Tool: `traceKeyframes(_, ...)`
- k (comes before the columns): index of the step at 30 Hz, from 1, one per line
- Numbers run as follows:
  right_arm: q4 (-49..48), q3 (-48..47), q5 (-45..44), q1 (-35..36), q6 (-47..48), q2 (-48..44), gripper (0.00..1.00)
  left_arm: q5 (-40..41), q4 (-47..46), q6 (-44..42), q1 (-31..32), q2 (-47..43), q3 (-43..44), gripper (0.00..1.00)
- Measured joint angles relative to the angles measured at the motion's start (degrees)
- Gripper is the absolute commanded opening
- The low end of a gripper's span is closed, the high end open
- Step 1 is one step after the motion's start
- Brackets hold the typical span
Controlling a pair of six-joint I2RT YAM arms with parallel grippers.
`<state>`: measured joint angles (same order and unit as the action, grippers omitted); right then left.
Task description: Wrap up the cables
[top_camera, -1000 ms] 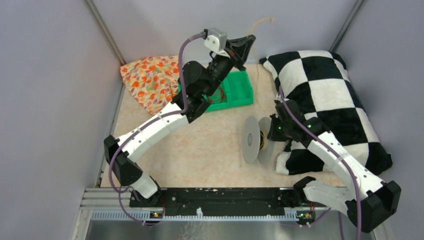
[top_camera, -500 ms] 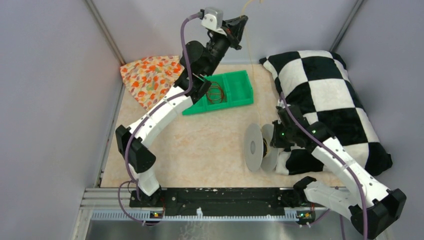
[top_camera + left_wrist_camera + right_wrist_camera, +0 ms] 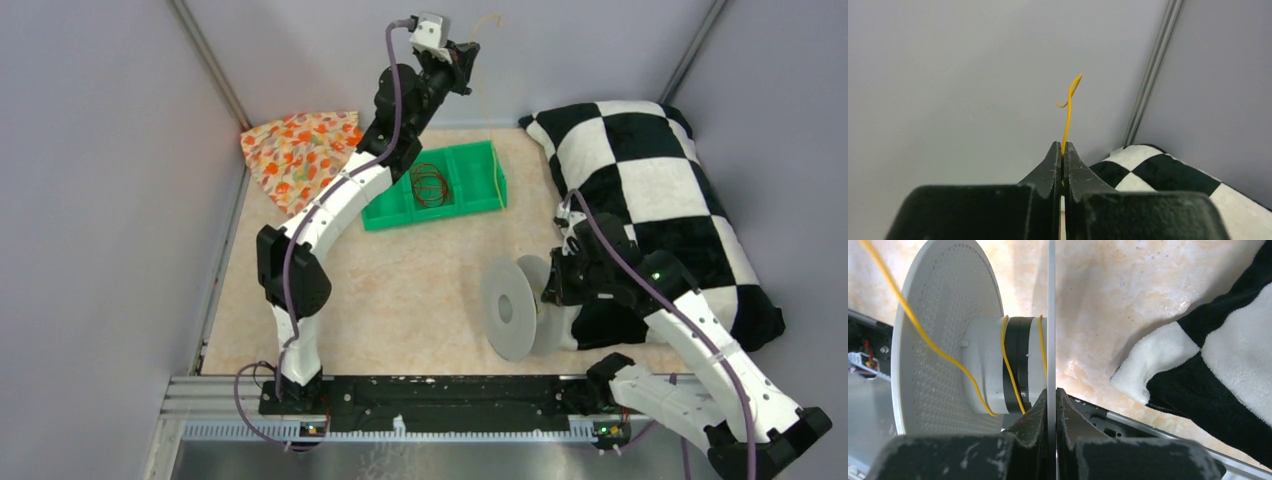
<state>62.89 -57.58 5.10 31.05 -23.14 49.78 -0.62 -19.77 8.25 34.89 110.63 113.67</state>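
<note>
Left claw (image 3: 470, 52) is clenched on the cable (image 3: 496, 182). Seen from above, it has sunk and swung back toward the rear wall over the last second, uncovering the green bin (image 3: 470, 190) and the dark wire coil (image 3: 430, 185) lying in it. The right claw (image 3: 553, 290), pinched on the light grey spool (image 3: 510, 308), has drawn it nearer the arm bases, just beside the checked pillow (image 3: 660, 190). From the left wrist, the left claw (image 3: 1063, 146) is shut flat on the cable (image 3: 1068, 115), whose short curled end pokes up past the tips. From the right wrist, the right claw (image 3: 1052, 395) grasps the spool's thin flange edge-on. The cable (image 3: 1013, 365) makes only about two turns round the hub, then runs off up and left across the other flange. The widening gap between the claws probably pulls slack out of the strand, and most of the winding looks yet to be done.
</note>
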Motion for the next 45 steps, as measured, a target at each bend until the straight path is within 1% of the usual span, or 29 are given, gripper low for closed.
traceKeyframes(3, 1.01, -1.14, 1.90, 0.00, 0.55, -1.03, 0.00, -0.09, 1.60, 0.00, -0.48, 0.55, -0.68, 0.00)
traceKeyframes(6, 1.79, -3.15, 3.56, 0.07, 0.61, -1.68, 0.00, -0.02, 0.81, -0.11, -0.52, 0.22, -3.15, 0.00)
traceKeyframes(9, 2.45, -7.15, 5.25, 0.09, 0.68, -1.73, 0.00, 0.09, 0.68, -0.72, -0.52, -0.55, -7.76, 0.00)
traceKeyframes(15, 4.96, -18.12, 6.29, 0.11, 2.64, -0.28, 0.00, 1.79, 1.38, -2.54, -1.90, -4.22, -20.61, 0.00)
traceKeyframes(18, 6.64, -21.00, 6.34, 0.11, 3.67, 0.42, 0.00, 2.16, 1.62, -2.84, -4.22, -7.23, -26.18, 0.00)
traceKeyframes(22, 8.48, -24.09, 5.79, 0.17, 3.85, 1.68, 0.00, 3.91, 1.79, -3.50, -6.75, -12.04, -31.32, 0.00)
traceKeyframes(28, 9.38, -30.84, 4.04, 0.24, 3.37, 3.98, 0.00, 5.27, 0.85, -3.96, -7.39, -20.63, -40.76, 0.00)
traceKeyframes(35, 9.11, -36.11, 2.93, 0.31, 1.01, 6.08, 0.00, 3.15, 3.67, -4.92, -8.74, -24.79, -45.53, 0.00)
traceKeyframes(41, 5.38, -37.07, -0.44, 0.31, -2.08, 7.72, 0.00, -1.53, 8.33, -2.45, -8.44, -31.50, -54.42, 0.00)
traceKeyframes(45, 2.95, -37.07, -2.84, 0.31, -3.89, 9.38, 0.00, -2.14, 11.26, -0.61, -7.30, -37.09, -60.92, 0.00)
